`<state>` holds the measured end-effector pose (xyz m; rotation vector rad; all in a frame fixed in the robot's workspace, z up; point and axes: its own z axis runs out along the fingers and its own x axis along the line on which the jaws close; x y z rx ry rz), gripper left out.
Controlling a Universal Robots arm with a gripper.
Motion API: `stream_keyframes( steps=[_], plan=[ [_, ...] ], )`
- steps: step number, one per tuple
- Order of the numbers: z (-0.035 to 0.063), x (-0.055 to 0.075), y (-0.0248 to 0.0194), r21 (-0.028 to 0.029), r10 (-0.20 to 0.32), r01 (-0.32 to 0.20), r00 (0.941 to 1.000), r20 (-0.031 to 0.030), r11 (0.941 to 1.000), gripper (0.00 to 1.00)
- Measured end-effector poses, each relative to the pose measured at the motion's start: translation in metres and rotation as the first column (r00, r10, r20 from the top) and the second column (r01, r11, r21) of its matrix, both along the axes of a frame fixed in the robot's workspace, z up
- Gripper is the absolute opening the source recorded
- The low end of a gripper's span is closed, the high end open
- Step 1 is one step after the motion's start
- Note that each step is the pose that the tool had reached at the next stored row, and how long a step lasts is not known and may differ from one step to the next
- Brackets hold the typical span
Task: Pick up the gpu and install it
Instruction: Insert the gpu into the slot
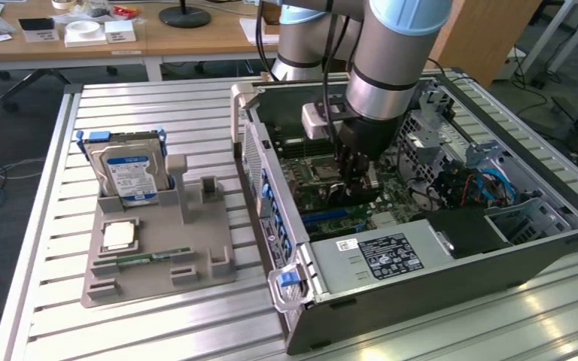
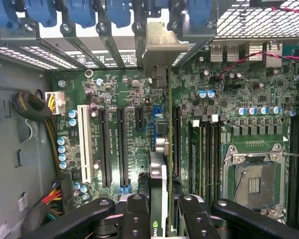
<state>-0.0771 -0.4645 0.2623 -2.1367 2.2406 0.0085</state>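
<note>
The gpu is seen edge-on in the wrist view, a thin card with a silvery metal bracket at its far end. My gripper is shut on it, one black finger on each side. The card hangs over the green motherboard, in line with a blue slot; I cannot tell whether it touches the slot. In the exterior view my gripper reaches down into the open computer case with the dark gpu under it.
Beside the card lie black expansion slots, a white slot and the CPU socket. Cable bundles hang by the case wall. Outside the case, a grey holder carries a hard drive, a CPU and a RAM stick.
</note>
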Motion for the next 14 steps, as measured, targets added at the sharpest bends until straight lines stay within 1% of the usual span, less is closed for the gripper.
stream_keyframes(
  steps=[4, 14],
  plan=[
    [0.0, -0.0014, -0.0009, 0.0, 0.0, 0.0, 1.0, 0.0, 1.0, 0.27],
    [0.0, -0.0054, -0.0013, 0.0001, 0.0, 0.0, 1.0, 0.0, 1.0, 0.27]
  ],
)
